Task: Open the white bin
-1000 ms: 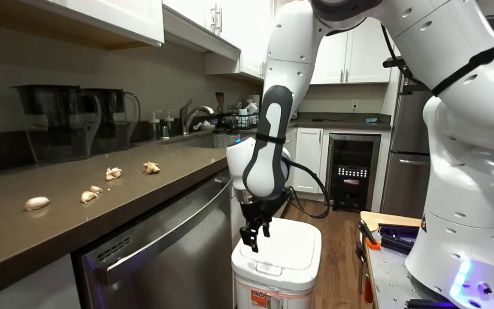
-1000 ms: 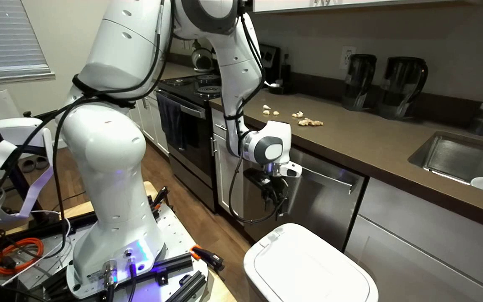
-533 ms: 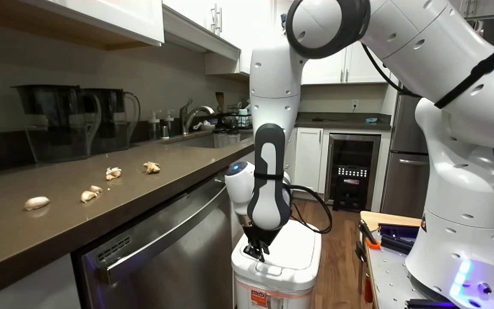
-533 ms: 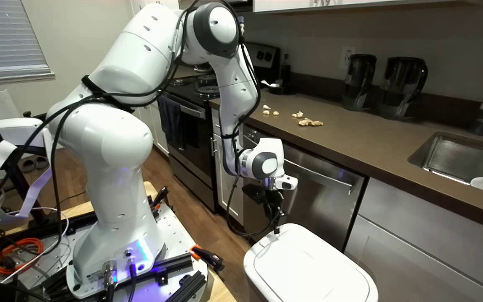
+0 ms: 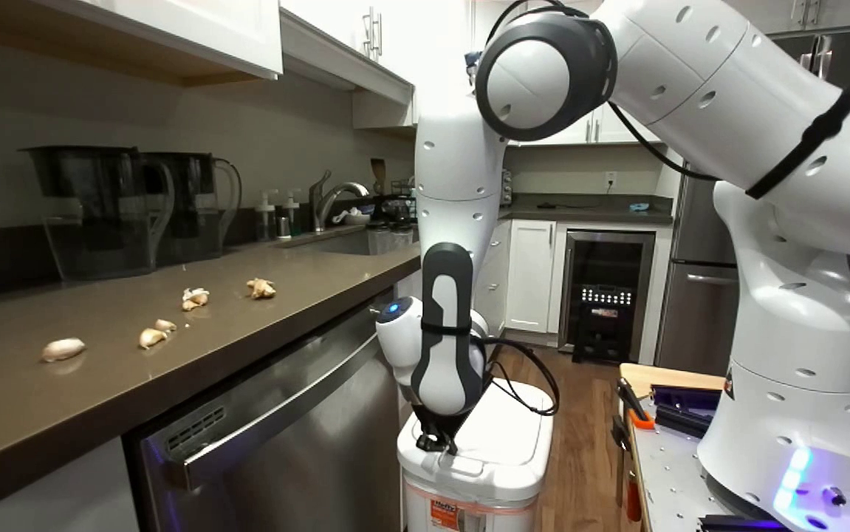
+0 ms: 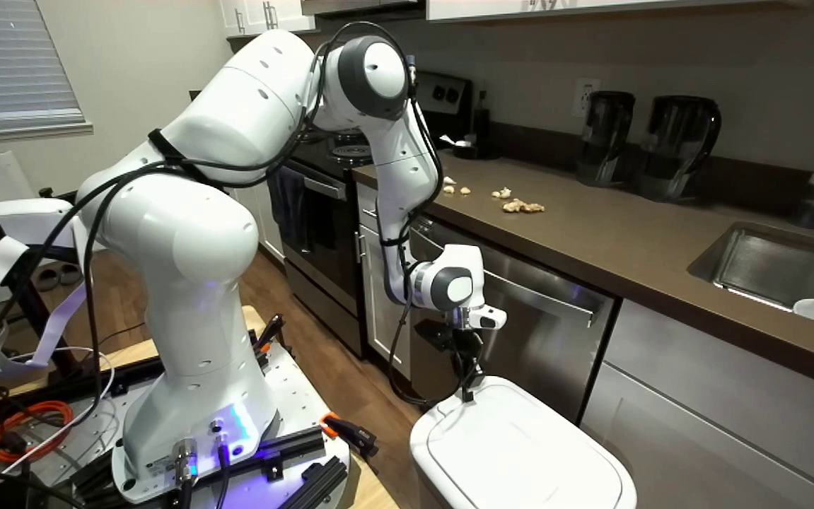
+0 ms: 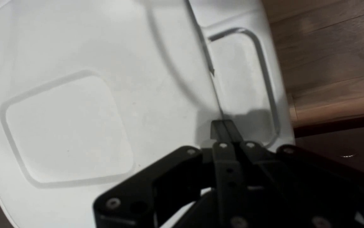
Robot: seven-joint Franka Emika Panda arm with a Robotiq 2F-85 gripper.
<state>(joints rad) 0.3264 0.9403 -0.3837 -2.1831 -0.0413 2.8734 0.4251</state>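
**Clenched gripper (image 7: 224, 128) at the white bin (image 5: 498, 447)**

In an exterior view, the bin stands right of the dishwasher (image 5: 321, 451), lid (image 6: 520, 452) down. Empty fingers (image 7: 217, 130) press together at the left end of the lid's near tab (image 5: 465, 466); contact is unclear.

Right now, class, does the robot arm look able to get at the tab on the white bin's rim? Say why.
Probably yes: in the wrist view, the closed fingers are right by one end of the tab on the white bin, and nothing visible blocks the way. Actual contact is unclear.
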